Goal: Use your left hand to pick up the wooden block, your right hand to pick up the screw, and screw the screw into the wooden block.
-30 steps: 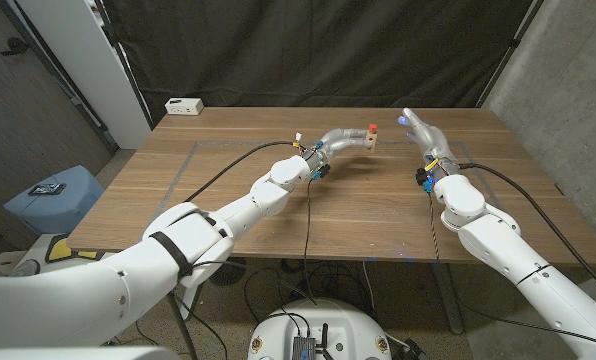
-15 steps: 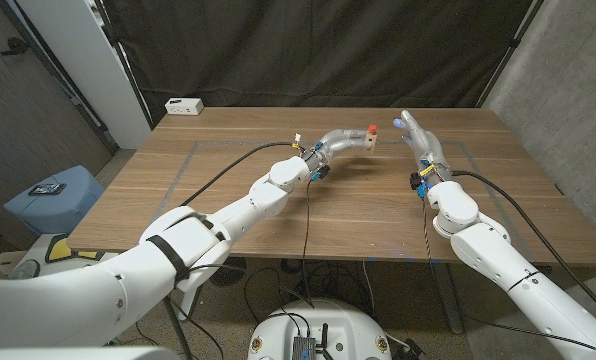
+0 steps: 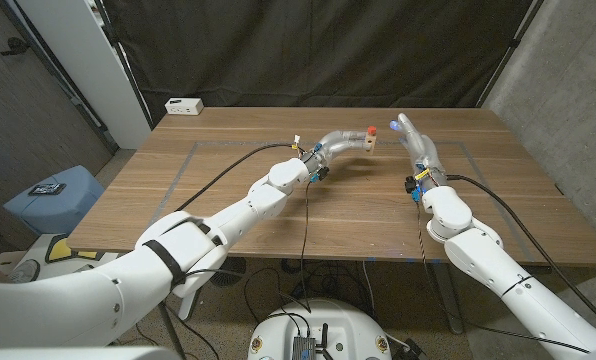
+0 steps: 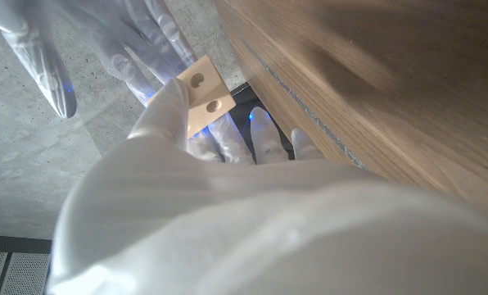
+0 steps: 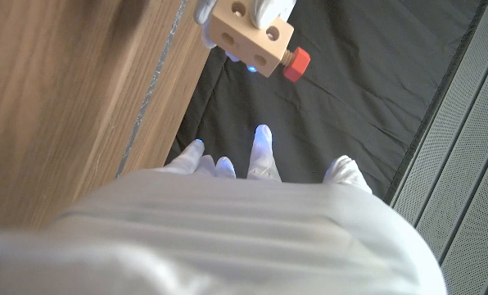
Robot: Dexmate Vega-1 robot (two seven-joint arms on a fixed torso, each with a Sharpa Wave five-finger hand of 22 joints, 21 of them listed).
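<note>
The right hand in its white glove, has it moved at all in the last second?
Yes. The right hand has slid toward the robot's left, closing on the wooden block with its red screw, judged against the table's inlaid line, which stayed put.

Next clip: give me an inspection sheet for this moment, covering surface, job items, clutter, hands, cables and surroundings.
Surface: wooden table, a faint rectangular outline marked on it.
Job's things: wooden block held above the table, holes in its faces; red-headed screw already sticking out of one side.
Clutter: small white box at the far left corner.
Hands: left hand grips the block; right hand is close beside it, fingers apart, holding nothing.
Cables: black cable lies along the left arm; another runs from the right wrist.
Surroundings: black curtain behind the table; blue stool at left.
</note>
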